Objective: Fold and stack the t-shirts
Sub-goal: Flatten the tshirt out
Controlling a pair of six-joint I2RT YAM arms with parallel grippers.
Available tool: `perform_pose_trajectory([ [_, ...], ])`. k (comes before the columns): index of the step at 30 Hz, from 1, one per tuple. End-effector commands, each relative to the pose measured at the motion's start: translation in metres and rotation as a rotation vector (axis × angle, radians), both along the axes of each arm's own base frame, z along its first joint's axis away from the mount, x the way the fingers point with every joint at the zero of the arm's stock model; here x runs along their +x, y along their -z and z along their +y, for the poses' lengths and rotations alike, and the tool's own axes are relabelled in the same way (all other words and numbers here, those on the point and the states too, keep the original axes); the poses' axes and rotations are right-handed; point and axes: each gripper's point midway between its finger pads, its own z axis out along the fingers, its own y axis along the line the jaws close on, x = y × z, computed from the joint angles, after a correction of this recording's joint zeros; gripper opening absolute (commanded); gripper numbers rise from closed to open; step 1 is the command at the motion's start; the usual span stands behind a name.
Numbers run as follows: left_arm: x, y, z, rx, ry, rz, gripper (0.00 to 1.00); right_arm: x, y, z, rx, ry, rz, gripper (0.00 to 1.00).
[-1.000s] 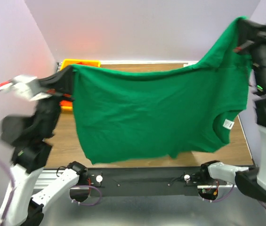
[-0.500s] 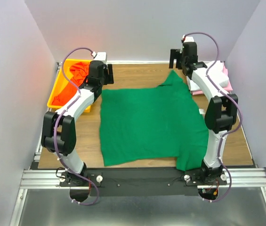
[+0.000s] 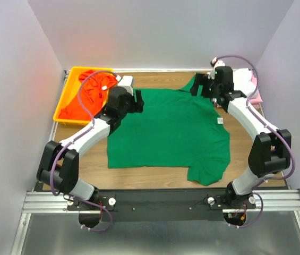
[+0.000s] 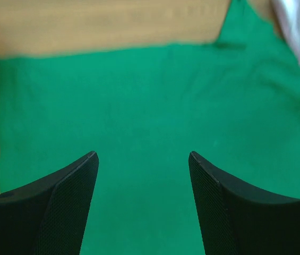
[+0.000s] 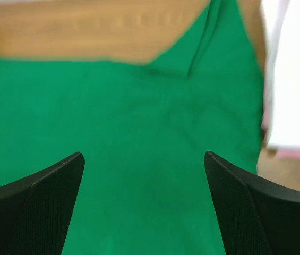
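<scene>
I work inside a small booth – the back wall (image 3: pixel 160 32), the left wall (image 3: pixel 11 79) and the right wall (image 3: pixel 298 64) are all plain and pale lavender, closing in around me. The light is soft and even. Under me is a wooden table (image 3: pixel 150 178) of brown grain, with a white strip (image 3: pixel 160 69) along its far edge. At the near edge runs a ribbed aluminium rail (image 3: pixel 33 202) – below it lies a dull grey metal sheet (image 3: pixel 165 239).

A lab: plain walls (image 3: pixel 160 32) enclose a wooden table (image 3: pixel 86 159) and aluminium rail (image 3: pixel 282 199).
</scene>
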Motion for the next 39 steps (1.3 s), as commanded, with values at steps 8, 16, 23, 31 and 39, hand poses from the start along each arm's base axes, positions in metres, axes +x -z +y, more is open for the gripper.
perform_pose_trajectory([
  [8, -0.048, 0.103, -0.021, -0.023, 0.104, 0.255, 0.76, -0.083, 0.112, 0.007, 0.114, 0.000, 0.306, 1.00],
  [16, -0.056, 0.142, -0.022, -0.002, 0.114, 0.348, 0.76, -0.102, 0.154, 0.007, 0.129, 0.016, 0.413, 1.00],
  [23, -0.053, 0.167, -0.021, 0.026, 0.107, 0.400, 0.76, -0.099, 0.171, 0.005, 0.121, 0.046, 0.449, 1.00],
  [31, -0.040, 0.178, -0.016, 0.038, 0.095, 0.414, 0.76, -0.084, 0.184, -0.004, 0.100, 0.116, 0.455, 1.00],
  [39, -0.017, 0.183, -0.019, 0.039, 0.132, 0.418, 0.75, -0.061, 0.193, -0.017, 0.115, 0.172, 0.467, 1.00],
])
